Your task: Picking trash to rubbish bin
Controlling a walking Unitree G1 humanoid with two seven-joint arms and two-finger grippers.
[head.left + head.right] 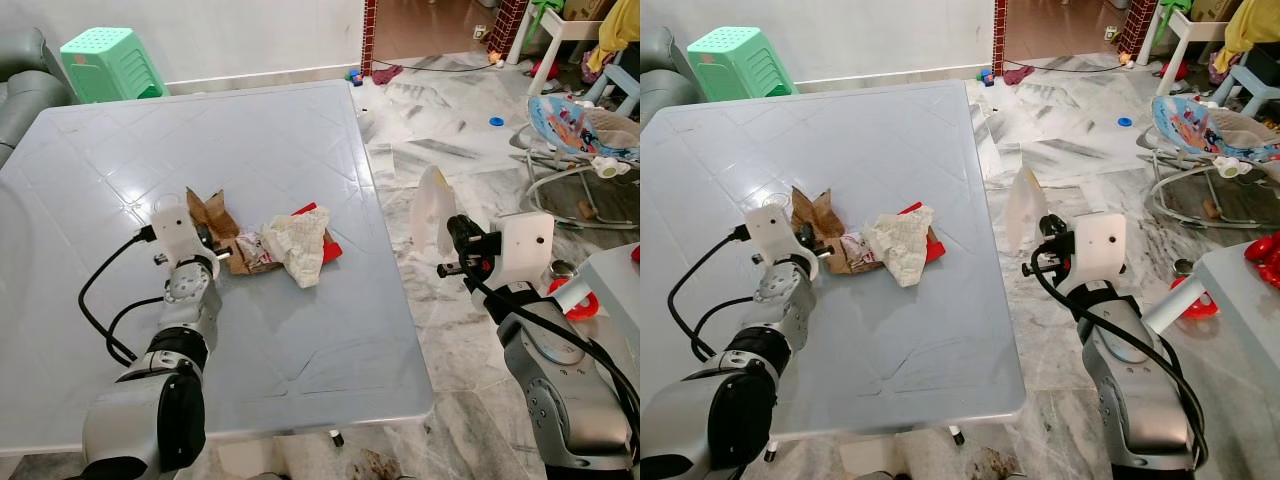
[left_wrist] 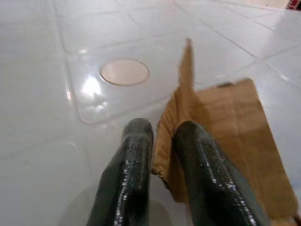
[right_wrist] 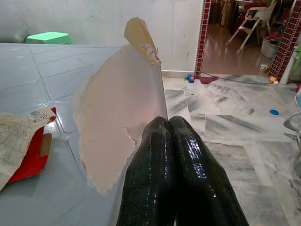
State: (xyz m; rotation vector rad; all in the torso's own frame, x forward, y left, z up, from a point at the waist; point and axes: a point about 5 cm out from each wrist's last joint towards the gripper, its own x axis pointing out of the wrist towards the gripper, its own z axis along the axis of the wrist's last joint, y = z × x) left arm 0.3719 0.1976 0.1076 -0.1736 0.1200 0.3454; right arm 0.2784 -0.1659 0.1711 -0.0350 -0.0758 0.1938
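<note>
on the grey tabletop (image 1: pixel 300 330), the left gripper (image 2: pixel 162 134) pinches brown card (image 2: pixel 225 136) beside the trash pile (image 1: pixel 290 245); right gripper (image 3: pixel 167 125), clenched on torn paper (image 3: pixel 117 127), hangs past the edge. lift the card slowly.

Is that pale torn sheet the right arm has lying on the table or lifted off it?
Lifted. The right gripper, jaws shut on the torn sheet, holds it upright in the air beside the table, above the floor.
</note>
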